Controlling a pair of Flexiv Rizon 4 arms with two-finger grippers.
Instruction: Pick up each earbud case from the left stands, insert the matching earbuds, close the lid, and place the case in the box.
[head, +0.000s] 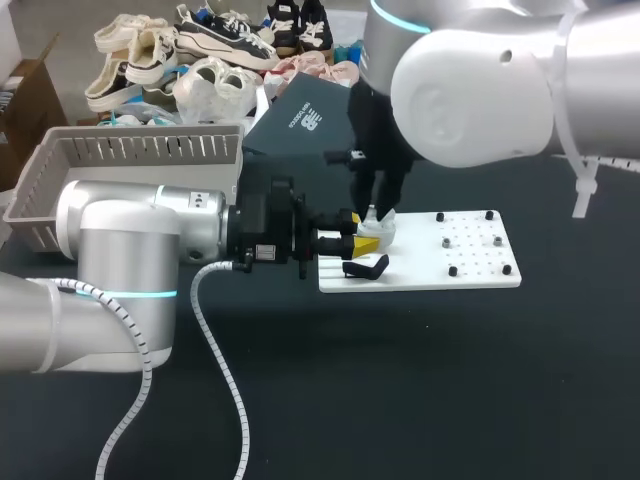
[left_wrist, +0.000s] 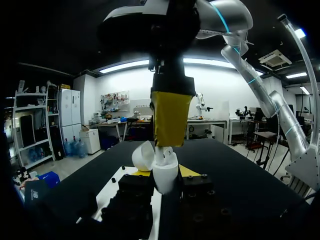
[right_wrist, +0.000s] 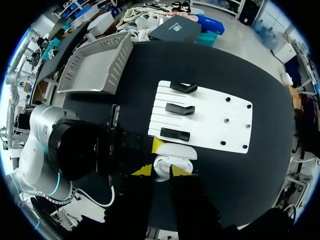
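An open white earbud case (left_wrist: 165, 177) with its lid (left_wrist: 142, 155) tipped back sits upright between the fingers of my left gripper (left_wrist: 166, 189), which is shut on it just above the left end of the white board (head: 430, 265). My right gripper (head: 373, 208) hangs straight down over the case, its yellow tips shut on a white earbud (left_wrist: 167, 152) whose stem sits in the case's mouth. From the right wrist, the case (right_wrist: 170, 162) lies between the right gripper (right_wrist: 162, 171) tips. Three black stands (right_wrist: 180, 109) on the board are bare.
A grey slatted basket (head: 130, 160) stands at the back left, a dark box (head: 300, 115) behind the board, and shoes (head: 200, 60) beyond it. Small black pegs (head: 470, 245) dot the board's right half. One black stand (head: 365, 268) lies just in front of the grippers.
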